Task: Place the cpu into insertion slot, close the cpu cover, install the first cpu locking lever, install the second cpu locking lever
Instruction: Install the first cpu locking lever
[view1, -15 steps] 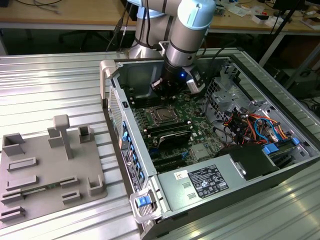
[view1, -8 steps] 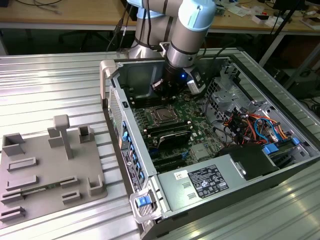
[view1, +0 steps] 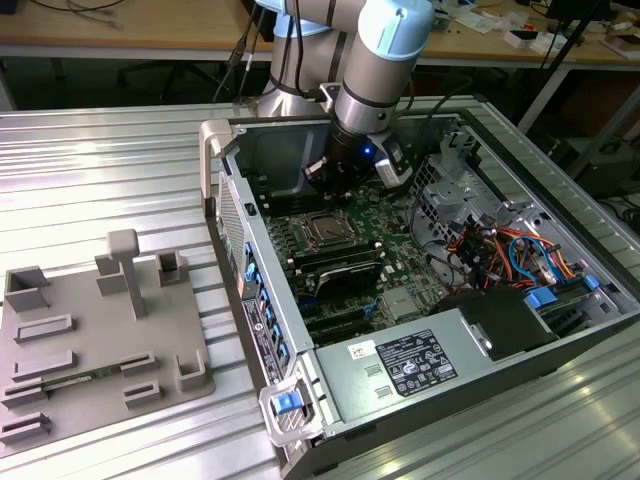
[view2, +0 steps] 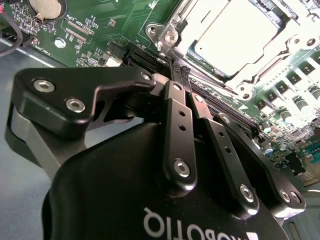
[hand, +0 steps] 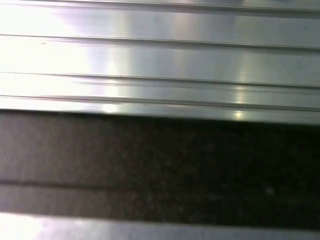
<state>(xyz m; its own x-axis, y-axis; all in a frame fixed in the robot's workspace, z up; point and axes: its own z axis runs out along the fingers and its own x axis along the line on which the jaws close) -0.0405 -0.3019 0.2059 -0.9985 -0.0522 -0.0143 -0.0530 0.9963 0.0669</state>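
Note:
Inside the open computer case, the cpu (view2: 235, 32) lies with its silver-grey top up in the insertion slot (view1: 325, 231) on the green board. The shiny cpu cover (view2: 176, 26) lies flat around it, the chip showing through its window. A thin locking lever (view2: 265, 67) runs along one side of the socket. My gripper (view2: 179, 69) is shut, its black fingers (view2: 176, 120) pressed together with nothing visible between them. The tips hover just off a corner of the cover. In the exterior view the gripper (view1: 318, 173) hangs just beyond the socket's far side.
Black memory slots (view1: 335, 268) lie in front of the socket, and a power supply (view1: 415, 360) fills the case's near end. Coloured cables (view1: 510, 250) crowd the exterior view's right. A grey fixture plate (view1: 95, 340) sits on the ribbed table at the exterior view's left.

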